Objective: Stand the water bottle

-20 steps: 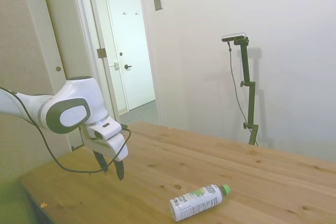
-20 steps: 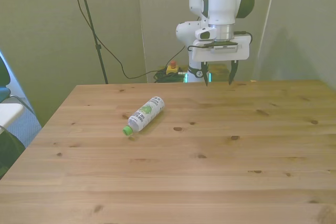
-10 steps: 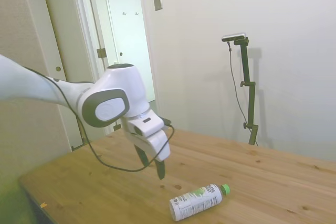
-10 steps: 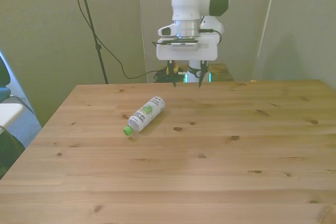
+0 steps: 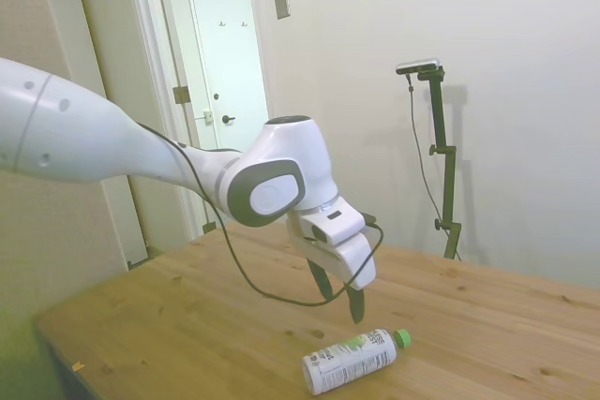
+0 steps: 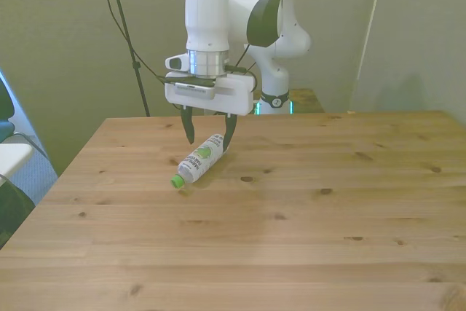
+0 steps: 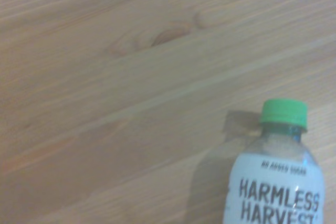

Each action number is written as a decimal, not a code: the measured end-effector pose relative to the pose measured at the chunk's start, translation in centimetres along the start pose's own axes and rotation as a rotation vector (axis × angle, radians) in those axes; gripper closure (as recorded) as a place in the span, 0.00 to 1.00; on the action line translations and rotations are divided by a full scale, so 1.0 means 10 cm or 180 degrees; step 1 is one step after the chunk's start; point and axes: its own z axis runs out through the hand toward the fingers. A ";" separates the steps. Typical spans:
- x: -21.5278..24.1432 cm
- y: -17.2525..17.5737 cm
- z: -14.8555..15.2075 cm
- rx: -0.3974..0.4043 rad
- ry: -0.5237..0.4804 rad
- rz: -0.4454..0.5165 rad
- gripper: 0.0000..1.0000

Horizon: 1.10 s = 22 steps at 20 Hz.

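One water bottle (image 6: 202, 159) lies sideways on the tabletop (image 6: 306, 238); the gripper (image 6: 210, 133) hovers above it, fingers spread. This looks like the approach; next it must descend astride the body.

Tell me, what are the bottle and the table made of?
The water bottle looks like thin clear plastic, seen just under its glossy green plastic cap; the white label seems printed film. The table looks like pale pine wood: knots and plank grain show.
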 end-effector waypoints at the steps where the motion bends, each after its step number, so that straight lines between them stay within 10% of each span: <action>1: 0.05 -0.04 0.06 -0.0036 0.0019 0.0037 0.00; 17: 0.27 -0.25 0.79 -0.0379 0.0053 0.0234 0.00; 18: 0.28 -0.25 0.82 -0.0394 0.0052 0.0243 1.00; 22: 0.32 -0.24 0.85 -0.0409 0.0063 0.0258 1.00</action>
